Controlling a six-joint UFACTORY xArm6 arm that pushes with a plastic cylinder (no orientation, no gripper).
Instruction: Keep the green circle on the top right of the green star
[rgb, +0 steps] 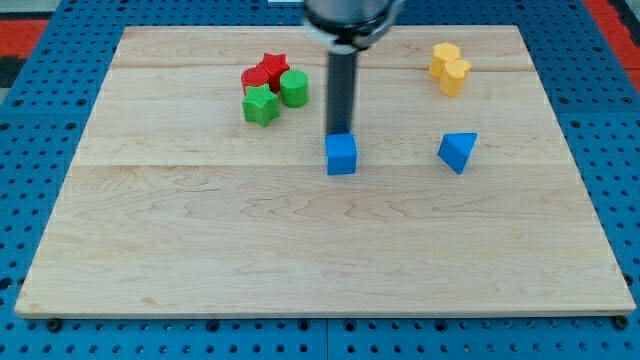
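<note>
The green star (260, 105) lies at the board's upper left. The green circle (294, 88) touches it on its upper right. A red star (273, 68) and a red circle (255, 78) sit just above them in the same cluster. My tip (341, 133) stands to the right of the cluster, just behind the blue cube (342, 155), touching or nearly touching its top edge.
A blue triangle (458, 151) lies right of the cube. Two yellow blocks (450, 67) sit together at the upper right. The wooden board (320, 250) rests on a blue pegboard.
</note>
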